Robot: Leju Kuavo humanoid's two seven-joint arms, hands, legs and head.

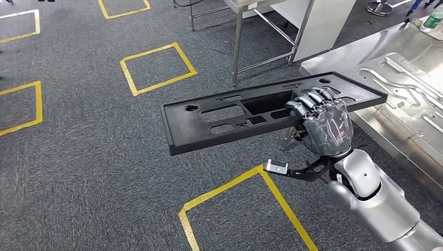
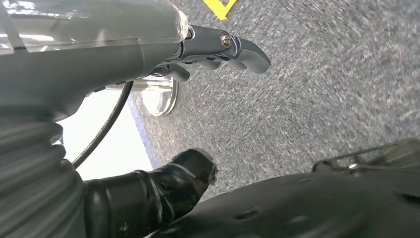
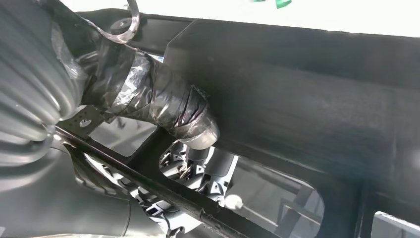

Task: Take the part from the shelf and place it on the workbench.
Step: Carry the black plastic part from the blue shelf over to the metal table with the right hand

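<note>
A long black plastic part (image 1: pixel 219 117) with several cut-outs hangs level above the grey carpet. My right hand (image 1: pixel 324 123) grips it near its right half, fingers hooked over the top through a cut-out. In the right wrist view the taped thumb (image 3: pixel 168 106) presses against the part's dark underside (image 3: pixel 307 99). The part's right end reaches over the near corner of the shiny steel workbench (image 1: pixel 345 55) at the right. My left hand (image 2: pixel 99 64) hangs above the carpet, its fingers (image 2: pixel 242 49) apart and holding nothing.
A pressed metal panel (image 1: pixel 412 99) lies on the workbench, with a green object (image 1: pixel 433 21) at its far end. A steel-legged table (image 1: pixel 261 31) stands behind the part. Yellow tape squares (image 1: pixel 156 65) mark the carpet, one just below my right arm (image 1: pixel 251 178).
</note>
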